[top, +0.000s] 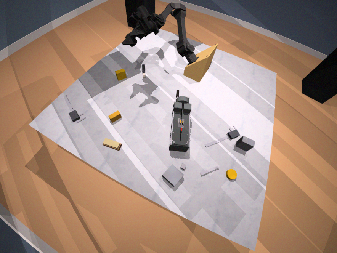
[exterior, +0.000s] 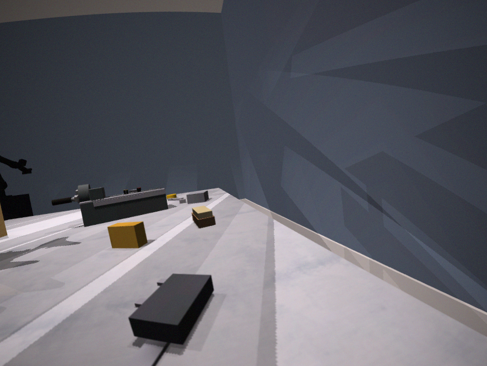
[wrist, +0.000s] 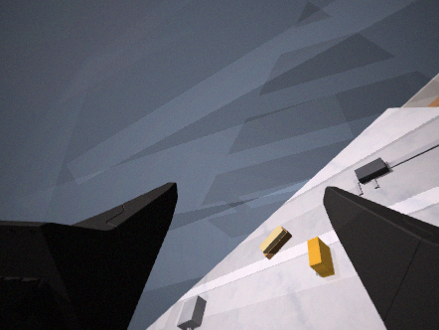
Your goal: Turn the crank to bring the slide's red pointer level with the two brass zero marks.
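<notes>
The machine, a long dark grey box (top: 179, 146) (exterior: 124, 210), stands mid-table. Its crank has a grey round hub (top: 182, 99) (exterior: 84, 192) and a black handle (top: 177, 93) (exterior: 61, 201) at the end nearer the arm. The red pointer (top: 181, 129) (exterior: 138, 189) is off the brass zero marks (top: 181, 122), on the side away from the crank. My gripper (top: 143, 39) (wrist: 248, 192) is open and empty, raised in the air well away from the handle. The wrist view does not show the machine.
A tan wedge block (top: 203, 68) stands between the arm's base side and the crank. Yellow blocks (top: 120, 74) (top: 114, 116), a cream-and-brown block (top: 111, 144) (exterior: 203, 217) and a dark plug-like piece (top: 74, 116) (exterior: 173, 303) lie to one side. Grey blocks (top: 172, 175) (top: 246, 143) and a yellow disc (top: 231, 174) lie beyond the machine.
</notes>
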{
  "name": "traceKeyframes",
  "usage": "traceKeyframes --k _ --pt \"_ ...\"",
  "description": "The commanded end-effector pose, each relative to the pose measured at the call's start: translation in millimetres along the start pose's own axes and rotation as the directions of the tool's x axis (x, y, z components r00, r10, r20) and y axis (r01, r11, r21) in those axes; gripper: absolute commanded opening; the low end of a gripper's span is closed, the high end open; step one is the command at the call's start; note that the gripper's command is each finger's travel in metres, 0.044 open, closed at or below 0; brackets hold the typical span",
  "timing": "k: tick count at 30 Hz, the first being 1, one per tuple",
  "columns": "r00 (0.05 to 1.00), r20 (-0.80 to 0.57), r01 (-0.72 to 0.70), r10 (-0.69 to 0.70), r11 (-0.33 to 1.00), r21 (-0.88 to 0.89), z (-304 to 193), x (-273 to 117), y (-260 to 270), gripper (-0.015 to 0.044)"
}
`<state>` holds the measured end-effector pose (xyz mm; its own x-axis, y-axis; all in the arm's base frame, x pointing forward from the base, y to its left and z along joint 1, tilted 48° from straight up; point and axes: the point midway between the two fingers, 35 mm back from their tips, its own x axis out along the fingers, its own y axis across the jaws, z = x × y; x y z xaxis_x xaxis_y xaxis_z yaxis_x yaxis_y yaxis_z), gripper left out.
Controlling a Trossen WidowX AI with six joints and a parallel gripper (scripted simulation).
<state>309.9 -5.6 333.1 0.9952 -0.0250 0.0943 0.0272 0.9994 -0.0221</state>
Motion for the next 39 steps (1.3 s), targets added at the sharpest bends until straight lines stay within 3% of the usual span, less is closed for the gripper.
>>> traceKeyframes --k 1,21,39 --pt "1.0 -0.003 0.0 0.0 1.0 0.0 -1 1 0 0.0426" --pt "0.92 -0.389 0.009 -0.05 0.994 -0.106 -102 68 48 0.044" --pt "0.757 -0.635 -0.123 -0.156 0.92 -0.373 -208 88 109 0.044"
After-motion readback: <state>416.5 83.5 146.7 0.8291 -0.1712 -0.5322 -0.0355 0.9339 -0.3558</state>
